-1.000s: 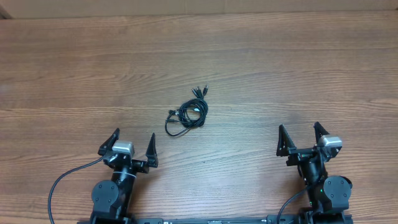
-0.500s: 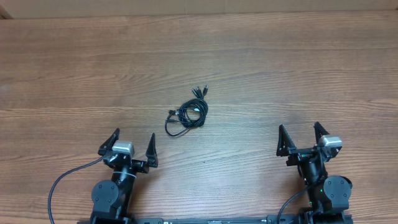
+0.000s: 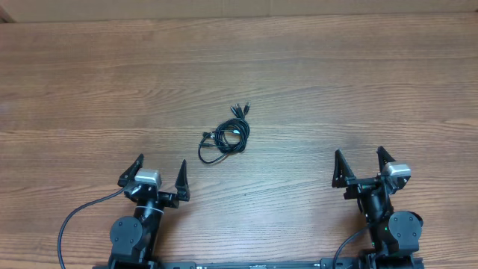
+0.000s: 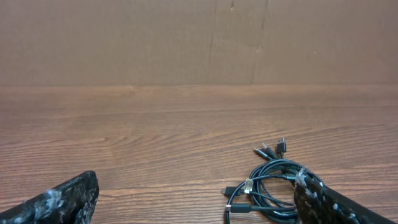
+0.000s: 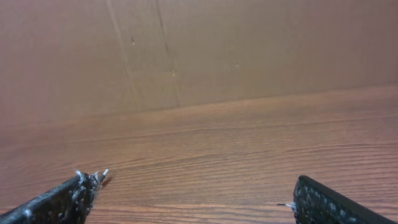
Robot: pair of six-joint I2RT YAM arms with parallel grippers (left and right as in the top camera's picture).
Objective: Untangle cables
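OVERHEAD VIEW
Worktop [image 3: 336, 75]: wood-grain surface that carries the cables; both arms stand at its near edge.
Left gripper [image 3: 161, 160]: open, jaws spread wide, nothing between them.
Right gripper [image 3: 358, 150]: open, jaws spread wide, nothing held.
Cables [image 3: 225, 137]: one small black bundle, loosely coiled, lying flat on the worktop. It is ahead of the left gripper and off to its right. It is ahead of the right gripper and well to its left. It touches neither gripper and lies nearer the left one.
Plug ends [image 3: 240, 109]: a cluster fanning out of the coil on the side away from both grippers.

LEFT WRIST VIEW
Left gripper [image 4: 196, 180]: open and empty, with bare worktop [image 4: 124, 124] between the jaws.
Fingers [image 4: 62, 199]: black with pale scuff marks, one in each lower corner.
Cables [image 4: 267, 186]: ahead of the gripper, toward the right finger. That fingertip hides the near right part of the coil.
Plug ends [image 4: 270, 149]: several small plugs at the far side of the coil, some silver-tipped.
Wall [image 4: 186, 37]: brown cardboard panel, upright beyond the worktop.

RIGHT WRIST VIEW
Right gripper [image 5: 196, 182]: open and empty, a dark finger in each lower corner.
Worktop [image 5: 249, 137]: bare wood grain ahead of the gripper.
Wall [image 5: 249, 50]: brown cardboard panel beyond the worktop.
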